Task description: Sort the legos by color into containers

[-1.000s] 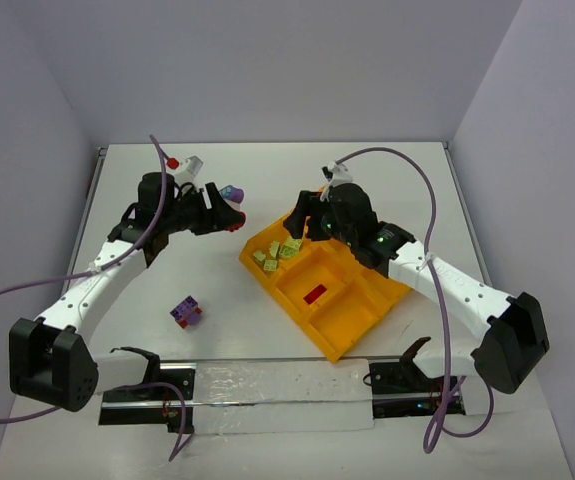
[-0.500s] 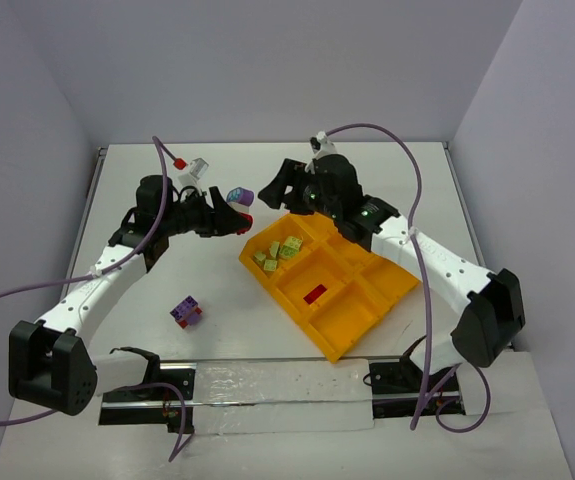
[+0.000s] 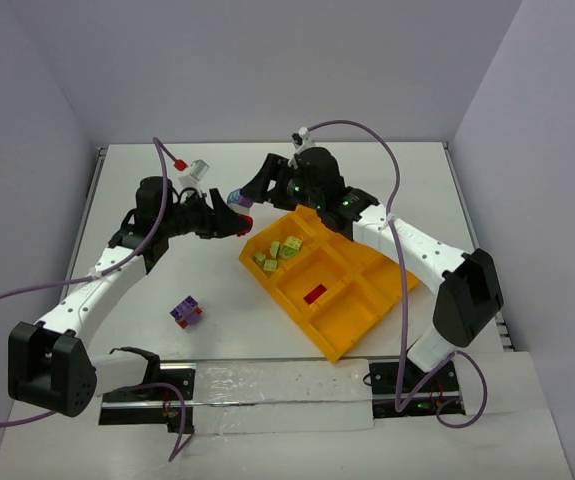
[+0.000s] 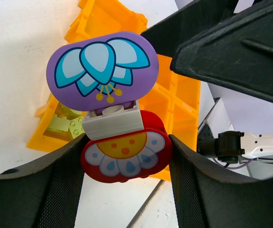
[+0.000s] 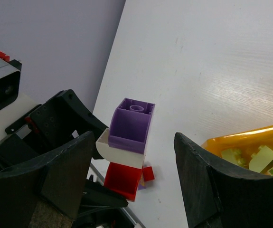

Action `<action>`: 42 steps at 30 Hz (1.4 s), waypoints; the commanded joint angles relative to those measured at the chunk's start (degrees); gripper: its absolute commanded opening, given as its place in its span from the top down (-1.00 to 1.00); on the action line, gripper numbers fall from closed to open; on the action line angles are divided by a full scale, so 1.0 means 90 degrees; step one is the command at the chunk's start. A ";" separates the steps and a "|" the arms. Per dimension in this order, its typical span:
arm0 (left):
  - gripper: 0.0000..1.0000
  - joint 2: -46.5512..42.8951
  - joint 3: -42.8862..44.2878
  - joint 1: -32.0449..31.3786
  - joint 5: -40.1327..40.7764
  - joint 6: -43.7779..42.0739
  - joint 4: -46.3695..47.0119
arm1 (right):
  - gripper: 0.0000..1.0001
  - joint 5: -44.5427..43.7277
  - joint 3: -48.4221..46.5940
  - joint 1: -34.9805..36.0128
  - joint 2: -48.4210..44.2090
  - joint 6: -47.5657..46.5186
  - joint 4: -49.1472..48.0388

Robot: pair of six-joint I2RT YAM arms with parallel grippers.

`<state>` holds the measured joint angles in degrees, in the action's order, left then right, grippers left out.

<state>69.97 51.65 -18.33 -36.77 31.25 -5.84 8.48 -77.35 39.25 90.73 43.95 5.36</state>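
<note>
Black fingers of the left tool (image 4: 127,175) pinched a stacked brick clump (image 4: 112,123) (purple on white on red) by its red piece. The right tool (image 5: 131,175) hung spread around it, untouching, beside the orange tray's (image 3: 352,335) far corner, above bare white counter (image 3: 217,290).

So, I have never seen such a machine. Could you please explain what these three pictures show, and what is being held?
Two robot arms stand on a white table. One picture is from above; the others come from cameras on each wrist. The left gripper is shut on a stacked clump: purple piece, white brick, red piece. The right gripper is open around that clump. On the table lie an orange tray holding yellow-green bricks and one red brick, and a loose purple clump.
</note>
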 commanded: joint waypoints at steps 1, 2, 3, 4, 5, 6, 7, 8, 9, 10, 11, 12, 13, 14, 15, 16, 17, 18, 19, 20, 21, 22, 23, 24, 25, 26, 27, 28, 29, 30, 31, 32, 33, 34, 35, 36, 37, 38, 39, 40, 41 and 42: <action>1.00 -0.0072 -0.0026 -0.0040 -0.0144 -0.0069 0.0376 | -0.50 0.0126 -0.0375 0.0140 0.0173 0.0049 -0.0326; 0.99 -0.0057 -0.0024 -0.0045 -0.0152 -0.0073 0.0372 | -0.50 0.0136 -0.0408 0.0167 0.0217 0.0042 -0.0317; 0.99 -0.0044 -0.0017 -0.0052 -0.0152 -0.0073 0.0359 | -0.49 0.0117 -0.0441 0.0194 0.0277 0.0015 -0.0297; 1.00 -0.0045 -0.0012 -0.0058 -0.0156 -0.0069 0.0365 | -0.49 0.0121 -0.0528 0.0216 0.0335 -0.0003 -0.0238; 1.00 -0.0050 -0.0007 -0.0063 -0.0162 -0.0064 0.0375 | -0.48 0.0132 -0.0628 0.0237 0.0393 -0.0019 -0.0170; 1.00 -0.0057 0.0000 -0.0070 -0.0162 -0.0070 0.0382 | -0.46 0.0139 -0.0712 0.0271 0.0482 -0.0052 -0.0114; 0.99 -0.0065 0.0003 -0.0078 -0.0157 -0.0073 0.0386 | -0.43 0.0152 -0.0787 0.0292 0.0549 -0.0068 -0.0077; 0.99 -0.0070 0.0003 -0.0083 -0.0152 -0.0073 0.0386 | -0.42 0.0161 -0.0819 0.0297 0.0598 -0.0079 -0.0068; 0.99 -0.0077 0.0003 -0.0086 -0.0137 -0.0077 0.0378 | -0.36 0.0184 -0.0857 0.0316 0.0655 -0.0088 -0.0068; 0.99 -0.0089 0.0003 -0.0092 -0.0114 -0.0083 0.0366 | -0.26 0.0221 -0.0921 0.0347 0.0714 -0.0086 -0.0070; 0.99 -0.0089 0.0003 -0.0092 -0.0113 -0.0083 0.0363 | -0.17 0.0233 -0.0948 0.0359 0.0742 -0.0078 -0.0081; 0.99 -0.0089 0.0005 -0.0092 -0.0113 -0.0086 0.0342 | -0.05 0.0249 -0.0951 0.0377 0.0758 -0.0078 -0.0109; 0.99 -0.0091 0.0012 -0.0092 -0.0108 -0.0106 0.0316 | 0.21 0.0243 -0.0911 0.0385 0.0750 -0.0072 -0.0171; 0.99 -0.0099 0.0002 -0.0092 -0.0084 -0.0122 0.0308 | 0.44 0.0211 -0.0830 0.0385 0.0710 -0.0040 -0.0212; 0.99 -0.0101 -0.0008 -0.0094 -0.0081 -0.0127 0.0298 | 0.69 0.0198 -0.0813 0.0386 0.0695 -0.0035 -0.0264; 1.00 -0.0109 -0.0016 -0.0102 -0.0063 -0.0151 0.0250 | 0.97 0.0125 -0.0727 0.0394 0.0617 -0.0009 -0.0324; 0.99 -0.0112 -0.0018 -0.0103 -0.0050 -0.0152 0.0244 | 1.00 0.0068 -0.0682 0.0393 0.0567 0.0002 -0.0346; 0.99 -0.0132 -0.0031 -0.0110 -0.0017 -0.0159 0.0211 | 1.00 0.0021 -0.0602 0.0379 0.0454 0.0022 -0.0379; 0.99 -0.0138 -0.0042 -0.0112 -0.0006 -0.0161 0.0200 | 1.00 -0.0027 -0.0576 0.0375 0.0417 0.0029 -0.0410; 1.00 -0.0145 -0.0052 -0.0112 0.0027 -0.0155 0.0181 | 1.00 -0.0083 -0.0523 0.0375 0.0325 0.0042 -0.0426; 1.00 -0.0142 -0.0062 -0.0112 0.0069 -0.0151 0.0145 | 1.00 -0.0205 -0.0439 0.0362 0.0190 0.0068 -0.0442; 0.99 -0.0143 -0.0080 -0.0112 0.0107 -0.0146 0.0127 | 1.00 -0.0358 -0.0380 0.0351 0.0104 0.0088 -0.0464; 0.99 -0.0148 -0.0103 -0.0112 0.0140 -0.0139 0.0119 | 1.00 -0.0496 -0.0310 0.0327 0.0009 0.0116 -0.0494; 0.99 -0.0150 -0.0123 -0.0112 0.0160 -0.0132 0.0112 | 1.00 -0.0589 -0.0213 0.0280 -0.0125 0.0163 -0.0526; 0.99 -0.0161 -0.0129 -0.0112 0.0162 -0.0128 0.0112 | 1.00 -0.0598 -0.0149 0.0239 -0.0205 0.0204 -0.0534; 0.99 -0.0177 -0.0156 -0.0112 0.0168 -0.0111 0.0117 | 1.00 -0.0624 -0.0043 0.0190 -0.0304 0.0270 -0.0600; 0.99 -0.0176 -0.0176 -0.0112 0.0158 -0.0105 0.0147 | 1.00 -0.0590 0.0149 0.0128 -0.0465 0.0423 -0.0801; 0.99 -0.0168 -0.0208 -0.0112 0.0143 -0.0120 0.0186 | 1.00 -0.0512 0.0253 0.0026 -0.0568 0.0534 -0.0967; 0.99 -0.0120 -0.0160 -0.0112 0.0152 -0.0158 0.0143 | 1.00 -0.0481 0.0209 -0.0029 -0.0601 0.0542 -0.0941; 0.99 -0.0068 -0.0104 -0.0112 0.0164 -0.0199 0.0090 | 1.00 -0.0457 0.0149 -0.0078 -0.0626 0.0539 -0.0893; 0.99 0.0008 -0.0059 -0.0112 0.0149 -0.0227 0.0027 | 1.00 -0.0440 0.0078 -0.0127 -0.0634 0.0521 -0.0837; 0.99 0.0097 -0.0025 -0.0112 0.0102 -0.0239 -0.0024 | 1.00 -0.0428 -0.0018 -0.0175 -0.0624 0.0494 -0.0759; 0.99 0.0171 0.0012 -0.0112 0.0036 -0.0239 -0.0024 | 1.00 -0.0406 -0.0150 -0.0219 -0.0610 0.0479 -0.0649; 0.99 0.0214 0.0045 -0.0112 0.0006 -0.0223 -0.0028 | 1.00 -0.0381 -0.0243 -0.0269 -0.0581 0.0462 -0.0544; 0.99 0.0256 0.0078 -0.0112 -0.0024 -0.0207 -0.0033 | 1.00 -0.0356 -0.0334 -0.0318 -0.0552 0.0446 -0.0441; 1.00 0.0295 0.0119 -0.0112 -0.0043 -0.0204 -0.0046 | 1.00 -0.0339 -0.0385 -0.0373 -0.0537 0.0435 -0.0362; 1.00 0.0330 0.0162 -0.0112 -0.0056 -0.0210 -0.0063 | 1.00 -0.0325 -0.0410 -0.0425 -0.0531 0.0429 -0.0300; 1.00 0.0336 0.0195 -0.0112 -0.0073 -0.0213 -0.0071 | 1.00 -0.0304 -0.0418 -0.0440 -0.0531 0.0420 -0.0258; 1.00 0.0395 0.0261 -0.0112 -0.0058 -0.0242 -0.0144 | 1.00 -0.0267 -0.0411 -0.0587 -0.0531 0.0428 -0.0199; 1.00 0.0408 0.0311 -0.0112 -0.0062 -0.0249 -0.0209 | 1.00 -0.0231 -0.0396 -0.0620 -0.0545 0.0422 -0.0158; 1.00 0.0435 0.0352 -0.0112 -0.0051 -0.0256 -0.0275 | 1.00 -0.0213 -0.0364 -0.0660 -0.0570 0.0413 -0.0120; 1.00 0.0439 0.0407 -0.0112 -0.0019 -0.0259 -0.0392 | 1.00 -0.0205 -0.0257 -0.0769 -0.0674 0.0337 -0.0039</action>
<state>73.66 51.09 -19.51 -36.67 30.40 -8.00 5.74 -78.96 34.48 87.70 47.53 3.42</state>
